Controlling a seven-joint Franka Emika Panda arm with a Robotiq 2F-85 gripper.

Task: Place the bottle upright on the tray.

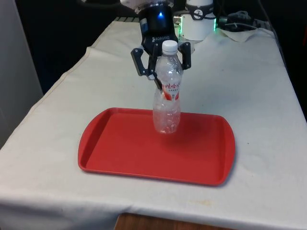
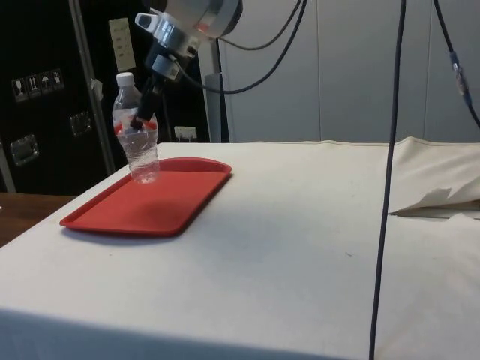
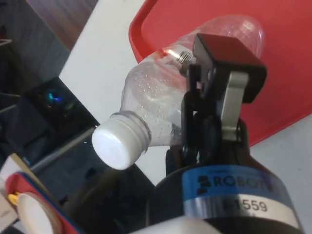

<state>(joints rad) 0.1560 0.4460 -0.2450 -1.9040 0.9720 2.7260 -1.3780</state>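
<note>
Front, side, close wrist views; shared tray (image 1: pixel 100 143).

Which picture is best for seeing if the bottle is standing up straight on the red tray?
The front view: the whole bottle is held upright above the red tray. The side view shows it smaller at the tray's far end. The wrist view looks down past its cap.

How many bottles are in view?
1. The clear bottle is held upright above the red tray, toward its far edge, with the tool around its upper part.

Clear bottle (image 1: pixel 167 98) upright, above red tray (image 1: pixel 115 148)
</note>
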